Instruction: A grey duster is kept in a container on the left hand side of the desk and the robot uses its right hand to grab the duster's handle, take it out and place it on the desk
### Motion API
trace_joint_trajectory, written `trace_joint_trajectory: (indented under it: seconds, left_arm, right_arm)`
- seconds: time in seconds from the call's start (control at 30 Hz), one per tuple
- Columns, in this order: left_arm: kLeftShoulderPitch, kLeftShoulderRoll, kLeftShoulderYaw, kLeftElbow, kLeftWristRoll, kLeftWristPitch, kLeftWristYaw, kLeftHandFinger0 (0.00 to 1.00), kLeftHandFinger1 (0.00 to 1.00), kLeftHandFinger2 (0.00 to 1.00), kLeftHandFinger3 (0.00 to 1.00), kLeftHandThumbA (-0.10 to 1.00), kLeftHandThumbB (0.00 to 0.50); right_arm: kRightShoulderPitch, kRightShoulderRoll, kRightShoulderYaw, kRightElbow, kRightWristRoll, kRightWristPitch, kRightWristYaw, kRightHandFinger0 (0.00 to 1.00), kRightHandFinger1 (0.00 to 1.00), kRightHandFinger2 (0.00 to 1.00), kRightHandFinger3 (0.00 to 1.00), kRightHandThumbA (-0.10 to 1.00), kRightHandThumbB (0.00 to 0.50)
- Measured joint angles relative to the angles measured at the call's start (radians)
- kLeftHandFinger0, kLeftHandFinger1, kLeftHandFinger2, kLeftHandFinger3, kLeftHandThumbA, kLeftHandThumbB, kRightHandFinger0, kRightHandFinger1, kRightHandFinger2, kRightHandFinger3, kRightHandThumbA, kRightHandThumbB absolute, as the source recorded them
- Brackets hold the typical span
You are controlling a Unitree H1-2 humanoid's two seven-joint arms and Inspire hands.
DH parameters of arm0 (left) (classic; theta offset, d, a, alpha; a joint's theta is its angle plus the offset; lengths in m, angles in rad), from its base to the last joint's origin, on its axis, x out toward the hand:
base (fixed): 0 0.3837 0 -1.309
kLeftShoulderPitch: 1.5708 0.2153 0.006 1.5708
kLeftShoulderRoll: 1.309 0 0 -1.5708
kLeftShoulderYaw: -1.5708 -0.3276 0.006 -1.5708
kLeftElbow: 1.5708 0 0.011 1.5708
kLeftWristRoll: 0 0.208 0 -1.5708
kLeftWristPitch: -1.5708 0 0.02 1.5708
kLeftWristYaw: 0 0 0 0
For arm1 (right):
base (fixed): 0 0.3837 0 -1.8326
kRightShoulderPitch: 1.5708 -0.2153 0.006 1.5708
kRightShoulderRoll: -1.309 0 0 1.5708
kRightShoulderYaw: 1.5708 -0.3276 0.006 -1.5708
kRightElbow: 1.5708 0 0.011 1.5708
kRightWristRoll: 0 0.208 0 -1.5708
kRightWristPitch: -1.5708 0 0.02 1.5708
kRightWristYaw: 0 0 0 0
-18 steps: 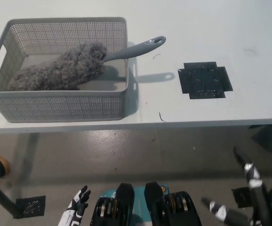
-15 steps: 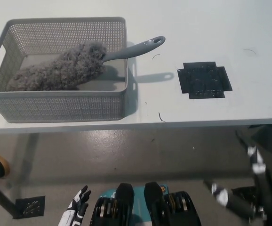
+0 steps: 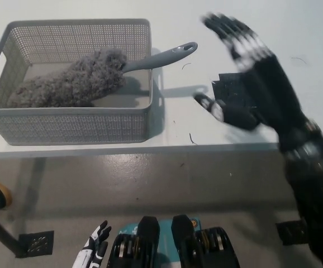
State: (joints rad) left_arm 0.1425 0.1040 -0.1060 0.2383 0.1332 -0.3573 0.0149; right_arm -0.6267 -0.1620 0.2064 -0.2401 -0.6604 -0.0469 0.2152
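Right hand (image 3: 251, 84) hovers centre-right, blurred, fingers splayed, empty, masking part of a black tape patch (image 3: 226, 87). Grey duster (image 3: 66, 84) lies in the mesh basket (image 3: 77, 127) upper left, handle (image 3: 164, 57) overhanging. Left hand (image 3: 94, 249) bottom-left, cropped, empty.

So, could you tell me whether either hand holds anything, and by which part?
Nothing is held. The right hand hovers open, clear of the duster's handle; the left hand rests low, empty.

Duster (image 3: 72, 81) in container (image 3: 83, 125) at desk (image 3: 295, 33) left, handle (image 3: 161, 57) over its right rim
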Motion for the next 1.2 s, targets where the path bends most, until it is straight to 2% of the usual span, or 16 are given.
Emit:
trace_joint_trajectory:
  seconds: [0.13,0.43,0.67,0.8,0.9,0.97,1.1,1.2]
  left_arm:
    - [-0.002,0.002,-0.001,0.002,0.000,-0.001,0.000,1.00,1.00,1.00,1.00,0.98,0.192]
    - [-0.004,0.015,-0.007,0.000,0.007,-0.025,0.000,1.00,1.00,1.00,1.00,0.99,0.197]
    - [-0.011,0.037,-0.017,-0.017,0.018,-0.056,0.000,1.00,1.00,1.00,1.00,0.96,0.177]
    - [-0.011,0.041,-0.022,-0.020,0.020,-0.064,-0.001,1.00,1.00,1.00,1.00,0.96,0.200]
    - [-0.011,0.041,-0.028,-0.020,0.020,-0.065,-0.003,1.00,1.00,1.00,1.00,0.96,0.198]
    - [-0.012,0.042,-0.029,-0.021,0.020,-0.065,-0.004,1.00,1.00,1.00,1.00,0.95,0.178]
    - [-0.019,0.049,-0.033,-0.021,0.020,-0.066,-0.012,1.00,1.00,1.00,1.00,0.94,0.206]
    - [-0.024,0.051,-0.034,-0.021,0.019,-0.066,-0.015,1.00,1.00,1.00,1.00,0.93,0.200]
  right_arm:
    - [-0.122,-0.004,0.057,0.141,-0.073,0.051,0.043,1.00,1.00,1.00,1.00,0.88,0.500]
    - [-0.425,0.006,0.237,0.648,-0.237,0.211,0.122,1.00,1.00,1.00,1.00,0.85,0.500]
    - [-0.564,0.042,0.302,0.953,-0.284,0.314,0.125,1.00,1.00,1.00,1.00,0.81,0.500]
    - [-0.585,0.056,0.315,1.026,-0.284,0.339,0.116,1.00,1.00,1.00,1.00,0.82,0.500]
    - [-0.587,0.065,0.323,1.088,-0.283,0.352,0.103,1.00,1.00,1.00,1.00,0.84,0.500]
    - [-0.587,0.067,0.324,1.111,-0.282,0.355,0.098,1.00,1.00,1.00,1.00,0.87,0.500]
    - [-0.586,0.067,0.324,1.113,-0.279,0.360,0.088,1.00,1.00,1.00,1.00,0.88,0.500]
    - [-0.586,0.070,0.324,1.109,-0.276,0.364,0.086,1.00,1.00,1.00,1.00,0.87,0.500]
